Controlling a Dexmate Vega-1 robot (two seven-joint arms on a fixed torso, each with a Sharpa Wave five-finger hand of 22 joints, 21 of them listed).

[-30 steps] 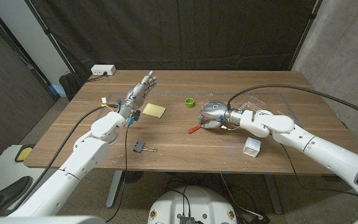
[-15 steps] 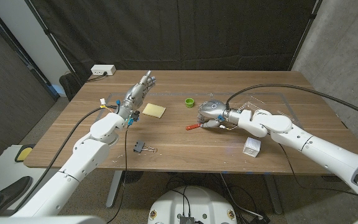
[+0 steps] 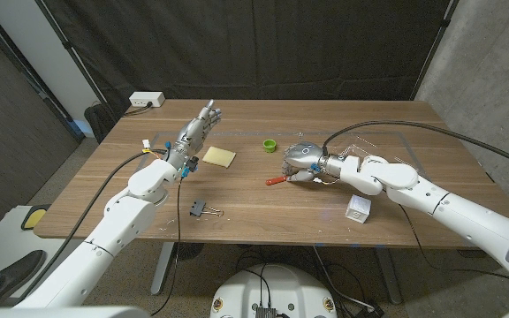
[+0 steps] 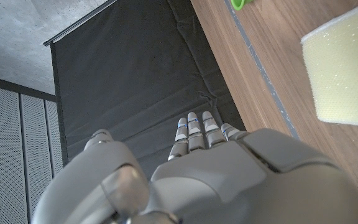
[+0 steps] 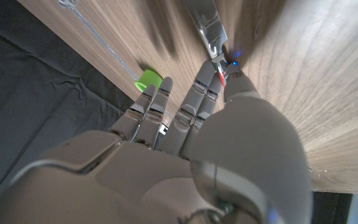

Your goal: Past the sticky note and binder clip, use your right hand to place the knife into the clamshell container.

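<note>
The right hand [image 3: 301,162] sits over the knife [image 3: 277,181] near the middle of the table [image 3: 263,208], fingers curled down around the blade end while the red handle sticks out to the left of the hand. In the right wrist view the fingertips [image 5: 211,84] close beside the blade [image 5: 207,25], with a sliver of red between them, so the knife looks pinched, though whether it is clear of the wood I cannot tell.

The clamshell [image 3: 374,146] is faint: a clear container on the far right part of the table, just beyond the right forearm. The note [image 3: 219,156] lies to the left, near the left hand [image 3: 203,122], which is raised with its fingers straight and close together, holding nothing. The clip [image 3: 203,210] sits near the front edge on the left. A green cap [image 3: 269,146] rests just beyond the knife, and a small white box [image 3: 358,208] lies nearer the front, under the right forearm.

To do this step well, firm the pinch before lifting, since a thin flat blade slips easily. Raise it level, then carry it right and away, toward the clamshell, keeping the handle from swinging into the cap. Lower it inside the clear walls before letting go.
</note>
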